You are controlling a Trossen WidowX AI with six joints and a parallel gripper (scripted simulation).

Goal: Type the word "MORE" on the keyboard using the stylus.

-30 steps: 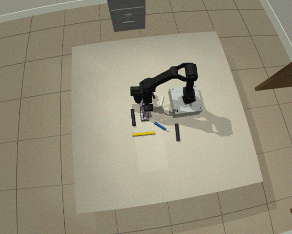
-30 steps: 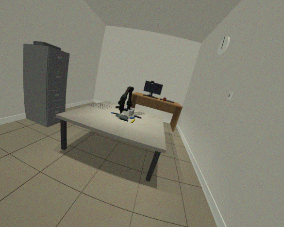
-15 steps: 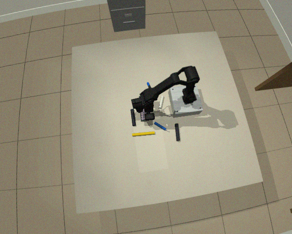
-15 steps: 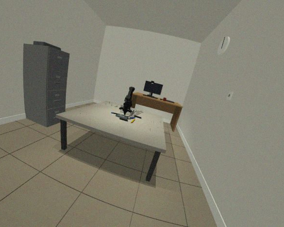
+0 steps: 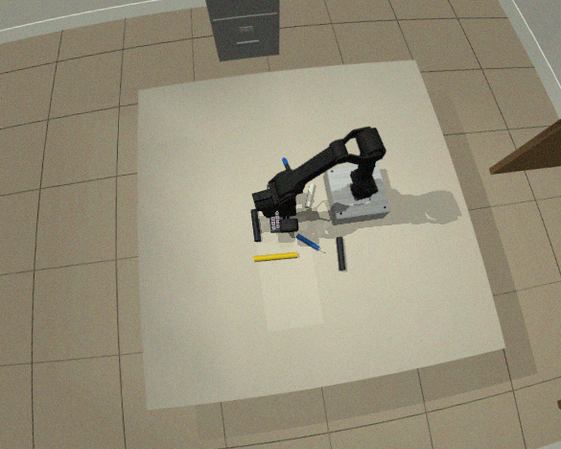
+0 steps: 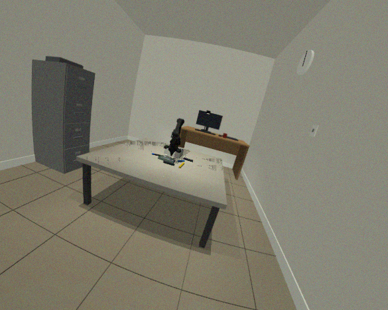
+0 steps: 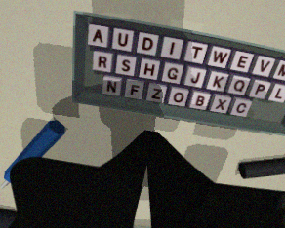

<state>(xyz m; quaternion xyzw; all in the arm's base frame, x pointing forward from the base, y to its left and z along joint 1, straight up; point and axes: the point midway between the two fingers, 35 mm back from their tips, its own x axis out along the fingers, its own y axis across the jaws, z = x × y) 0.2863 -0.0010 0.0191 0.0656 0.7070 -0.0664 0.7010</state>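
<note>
My gripper [image 6: 172, 154] [image 7: 149, 137] is shut, with its fingertips together and no stylus visible between them. In the wrist view the fingertips are just below the keyboard's near wall, nearest to the N, F, Z and O keys. The keyboard [image 5: 276, 222] [image 6: 165, 158] [image 7: 80, 63] is a grey-green tray with rows of white letter keys; M, O, R and E show in the wrist view. The arm partly covers it in the top view. A blue pen with a thin pale tip [image 5: 308, 241] [image 6: 180, 161] [image 7: 35, 149], which looks like the stylus, lies on the desk.
A yellow stick [image 5: 275, 257] [image 6: 181, 165], a black rod [image 5: 255, 225] beside the keyboard, another black rod [image 5: 340, 253] [image 6: 188, 159] and a white stick [image 5: 311, 196] lie around. A blue-ended dark pen [image 5: 285, 161] lies partly under the arm. The arm's base plate [image 5: 360, 211] stands nearby.
</note>
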